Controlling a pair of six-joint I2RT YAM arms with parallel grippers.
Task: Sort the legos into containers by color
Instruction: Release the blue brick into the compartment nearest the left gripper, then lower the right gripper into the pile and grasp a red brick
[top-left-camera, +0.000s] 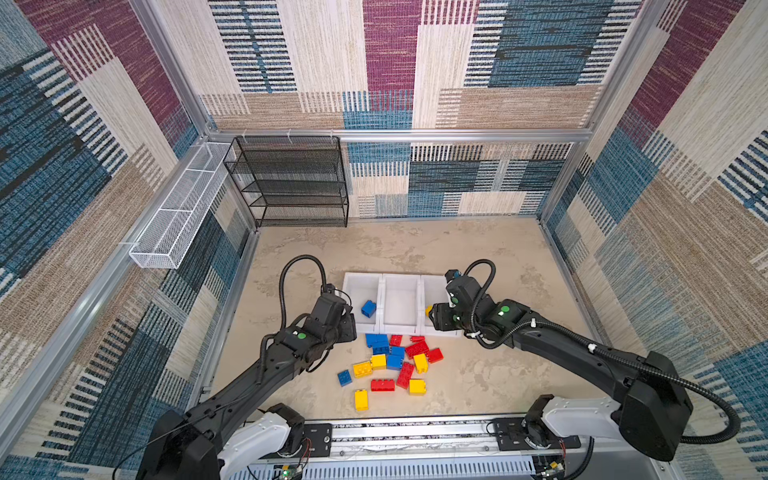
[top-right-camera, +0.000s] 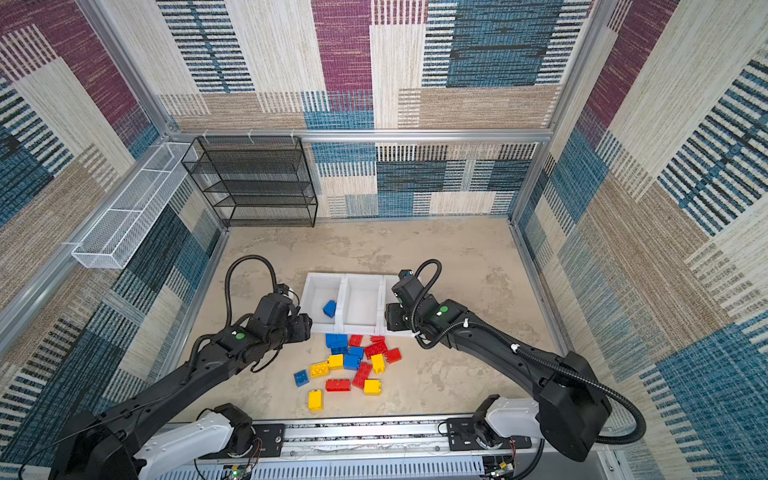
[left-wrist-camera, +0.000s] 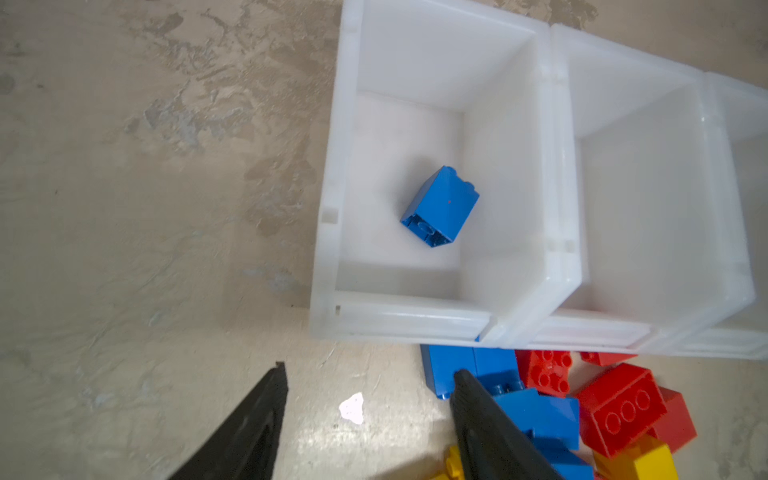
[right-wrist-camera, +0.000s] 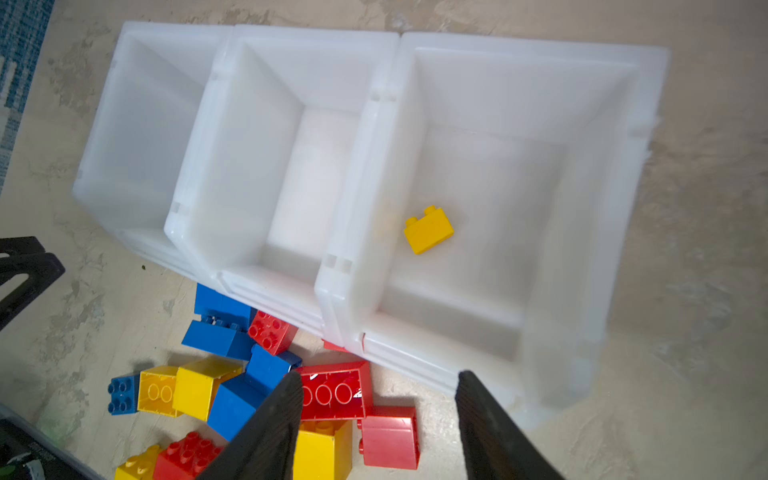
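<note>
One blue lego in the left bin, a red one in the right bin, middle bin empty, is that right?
No: the lego in the right bin is yellow, not red, as the right wrist view shows. The blue lego in the left bin and the empty middle bin are correct.

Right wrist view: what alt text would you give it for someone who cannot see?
One yellow brick lies in the end bin of three joined white bins. Loose blue, red and yellow bricks crowd the beige table before them, and the right hand shows open, empty fingers in the foreground.
</note>
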